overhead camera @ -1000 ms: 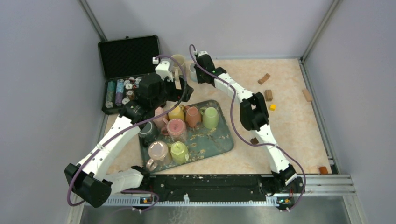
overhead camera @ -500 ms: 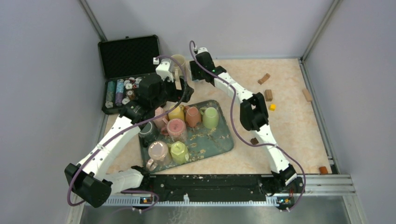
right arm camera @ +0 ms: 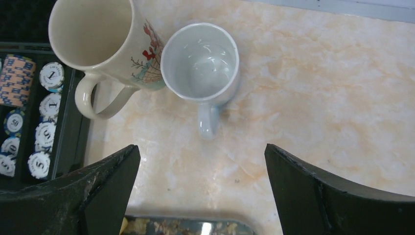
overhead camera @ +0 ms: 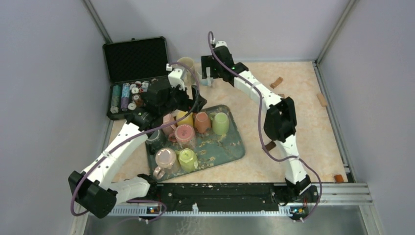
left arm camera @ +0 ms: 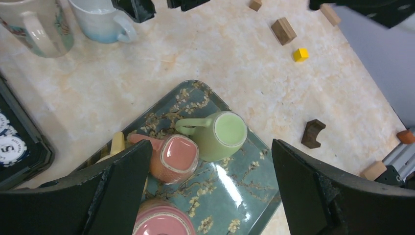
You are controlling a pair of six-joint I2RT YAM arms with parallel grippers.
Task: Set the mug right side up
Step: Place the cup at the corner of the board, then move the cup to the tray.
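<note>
The pale blue mug (right arm camera: 200, 61) stood upright on the counter (right arm camera: 318, 98), mouth up, just below the right pincer (right arm camera: 200, 193), whose fingers (right arm camera: 313, 196) were spread wide and touched nothing.

Fixed overhead camera looks down from behind the arms across the whole table (overhead camera: 303, 93). Left wrist camera hangs over the tray's (left arm camera: 242, 181) far end; right wrist camera peers closely down on the pale blue mug (right arm camera: 200, 61), shared by all three.

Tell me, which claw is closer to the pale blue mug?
Right. The right claw hangs open over the pale blue mug; the left claw is farther off, over the green mug on the tray.
</note>
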